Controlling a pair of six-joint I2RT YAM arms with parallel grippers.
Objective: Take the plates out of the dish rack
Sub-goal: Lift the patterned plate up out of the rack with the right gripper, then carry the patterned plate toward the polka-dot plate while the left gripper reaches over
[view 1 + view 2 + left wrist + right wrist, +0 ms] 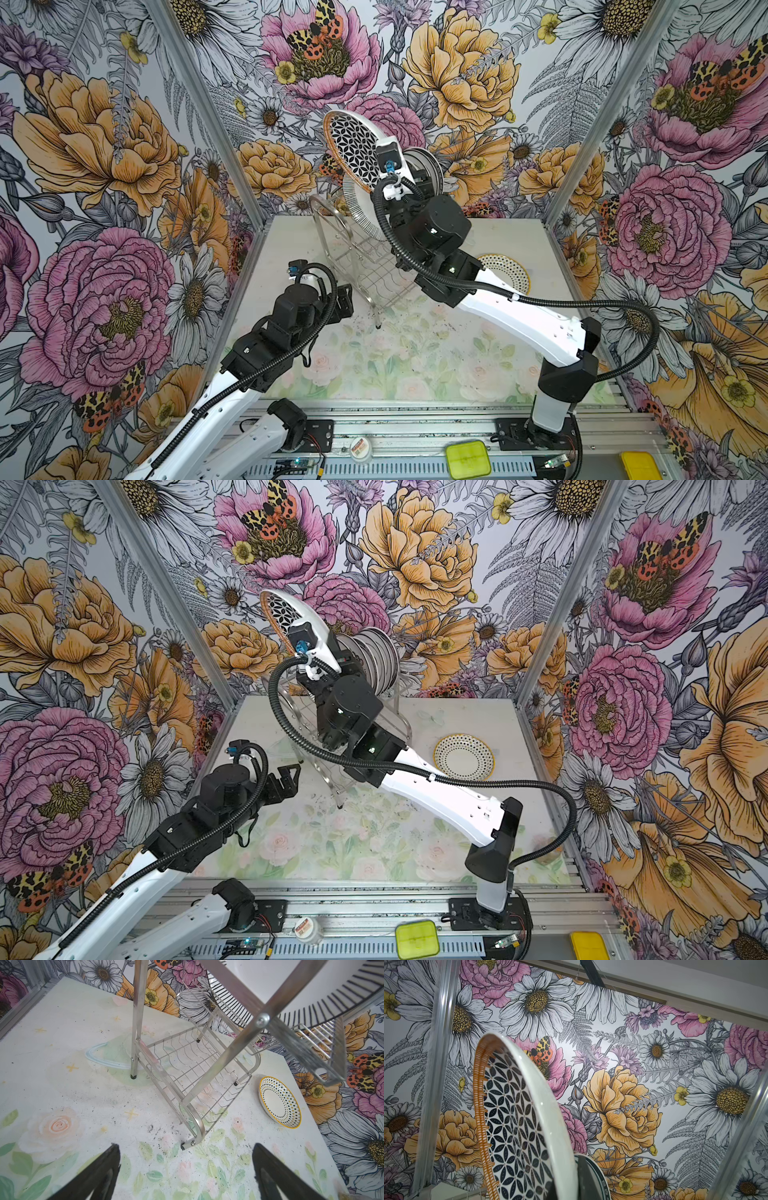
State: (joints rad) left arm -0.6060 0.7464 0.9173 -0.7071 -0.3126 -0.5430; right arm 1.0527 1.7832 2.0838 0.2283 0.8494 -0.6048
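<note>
Lattice plate [353, 147] pinched aloft by right end effector [381, 172] (above dish rack [361, 257]); left end effector [293, 779] spread.

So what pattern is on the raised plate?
The plate: black petal lattice, orange-striped rim; clearest in right wrist view.

The left arm [216, 428] and the right arm [523, 328] share one build: glossy white tapered link shells dotted with small dark screw holes, joined by matte black joint housings. A ribbed black cable conduit [557, 300] loops along each arm, tied to the white shell. Each wrist carries a black camera block with a blue connector [378, 168]. The left gripper [186, 1145] has black, pointed, triangular jaws. Tiny pale spots on the right arm's black housings may be status lights.
</note>
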